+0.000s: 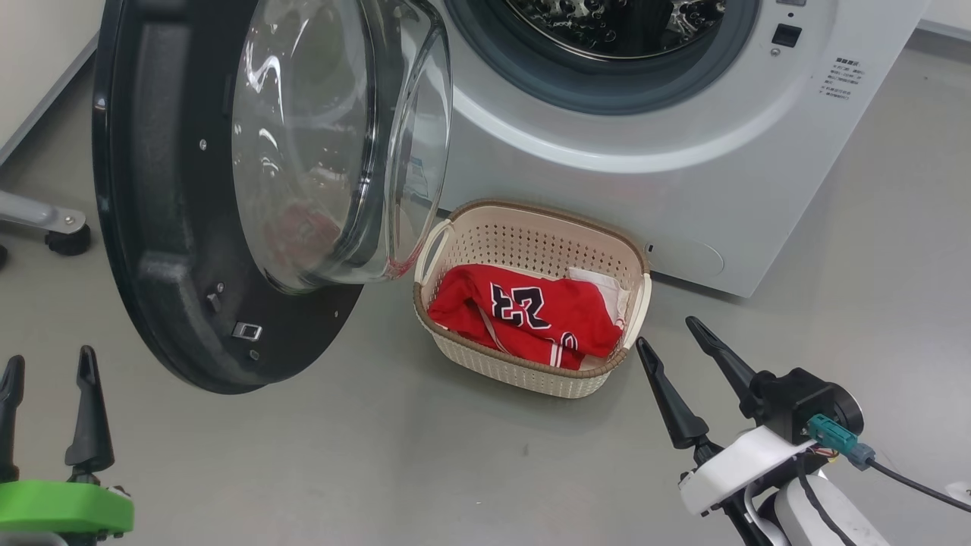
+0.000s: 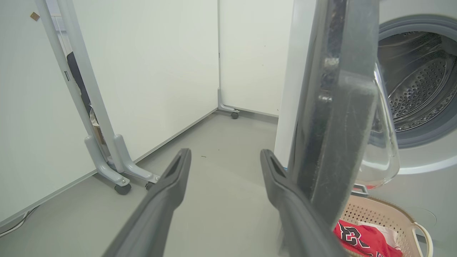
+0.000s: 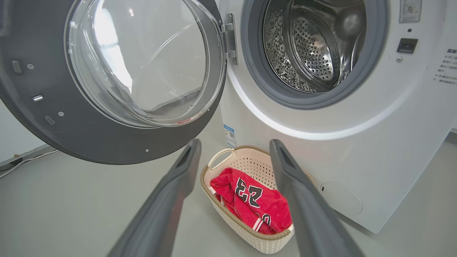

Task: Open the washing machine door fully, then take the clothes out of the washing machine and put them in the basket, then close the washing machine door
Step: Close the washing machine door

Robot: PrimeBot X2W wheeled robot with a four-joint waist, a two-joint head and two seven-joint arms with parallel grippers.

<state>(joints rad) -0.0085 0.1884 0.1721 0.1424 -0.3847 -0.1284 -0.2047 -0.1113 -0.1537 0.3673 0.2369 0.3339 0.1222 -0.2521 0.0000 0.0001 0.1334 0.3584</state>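
Two of three steps look done: the big round black-rimmed washing machine door with its bulging clear glass bowl (image 1: 174, 227) stands swung wide. The red and white clothes (image 1: 531, 315), numbered jersey on top, lie in the small cream perforated plastic basket with brown woven-look rim (image 1: 523, 375). That basket sits on the grey floor (image 1: 379, 455) just before the large white front-loading washing machine (image 1: 683, 189). The perforated steel drum (image 3: 314, 46) looks empty as far as I see; its lowest part is hidden. Left to do, I judge: shut the door. My left gripper (image 1: 51, 359) and right gripper (image 1: 667, 332) both have jaws spread apart, holding nothing. Edges: in the left wrist view the door's dark rim hangs just beside one of my fingers. The glass bowl passes close over the basket's white handle, so the closing arc may clip it. Open floor runs left toward the wheeled white panels (image 2: 107, 107), and between me and the basket.
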